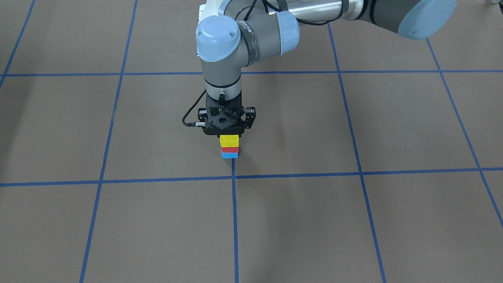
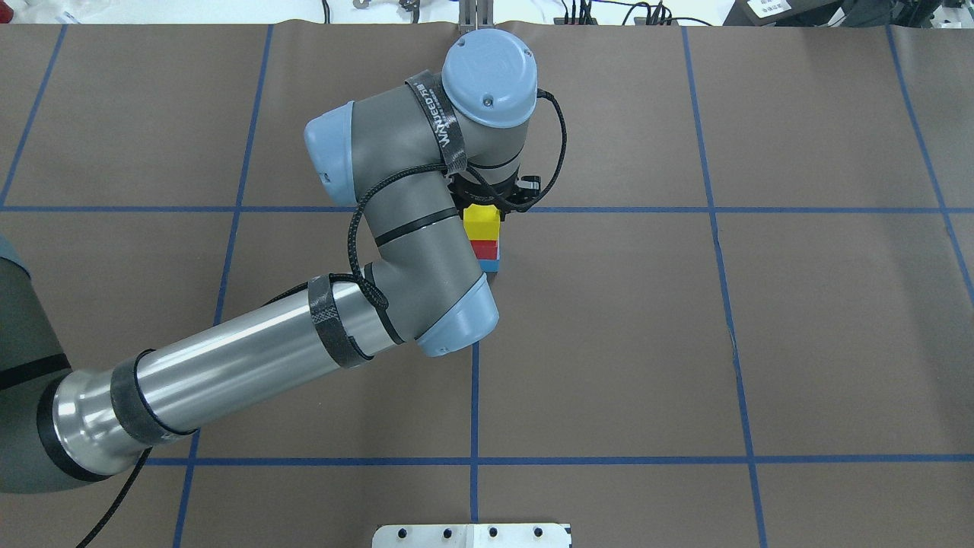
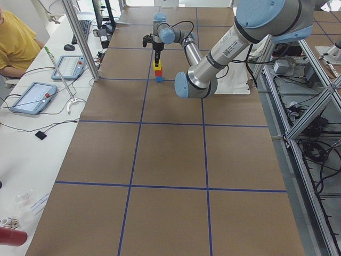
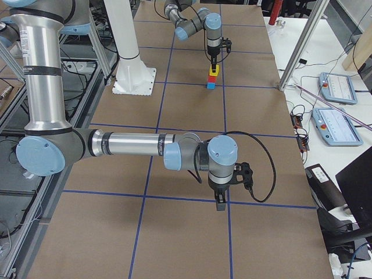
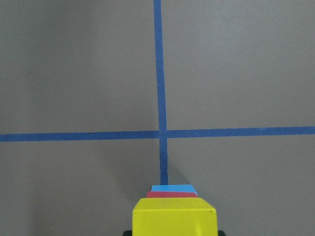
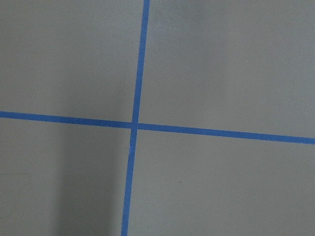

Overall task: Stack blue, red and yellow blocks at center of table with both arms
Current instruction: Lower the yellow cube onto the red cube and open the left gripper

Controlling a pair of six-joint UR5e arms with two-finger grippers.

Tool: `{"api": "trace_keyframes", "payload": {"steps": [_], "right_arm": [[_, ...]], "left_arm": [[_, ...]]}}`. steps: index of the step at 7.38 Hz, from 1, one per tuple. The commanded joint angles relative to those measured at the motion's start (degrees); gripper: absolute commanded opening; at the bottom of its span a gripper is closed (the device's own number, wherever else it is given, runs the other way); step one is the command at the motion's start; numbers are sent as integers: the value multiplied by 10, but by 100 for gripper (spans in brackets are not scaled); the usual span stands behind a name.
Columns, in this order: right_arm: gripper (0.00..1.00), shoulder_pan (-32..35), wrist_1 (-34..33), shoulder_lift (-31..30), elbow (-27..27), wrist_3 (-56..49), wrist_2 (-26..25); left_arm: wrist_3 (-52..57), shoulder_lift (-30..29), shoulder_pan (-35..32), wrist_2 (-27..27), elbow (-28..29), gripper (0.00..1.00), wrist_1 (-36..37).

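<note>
The stack stands at the table's middle beside a tape crossing: a blue block (image 1: 230, 155) at the bottom, a red block (image 1: 230, 149) on it, and a yellow block (image 1: 229, 140) on top. My left gripper (image 1: 229, 135) points straight down over the stack, shut on the yellow block, which rests on the red one. The left wrist view shows the yellow block (image 5: 173, 216) between the fingertips, with the red (image 5: 172, 194) and blue (image 5: 172, 188) edges below. My right gripper (image 4: 221, 204) hangs above bare table far from the stack; I cannot tell whether it is open.
Blue tape lines (image 1: 234, 220) divide the brown table cover into squares. The left arm's elbow (image 2: 449, 320) hangs over the table just on the robot's side of the stack. A white mounting plate (image 2: 472, 535) sits at the near edge.
</note>
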Motion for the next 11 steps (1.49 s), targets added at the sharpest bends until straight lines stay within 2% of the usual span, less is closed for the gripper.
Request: {"api": "trace_keyframes", "payload": {"steps": [1,3,10,11], "right_arm": [[100,0,0,0,0,0,0],[100,0,0,0,-1,0,0],[100,0,0,0,-2,1,0],[100,0,0,0,-1,1,0]], "left_arm": [[1,7,0,-1,-7,10,0],[1,20,0,-2,-27,15,0],[0,15,7,-1,-22,18,-2],[0,15,7,-1,-22,22,-2]]}}
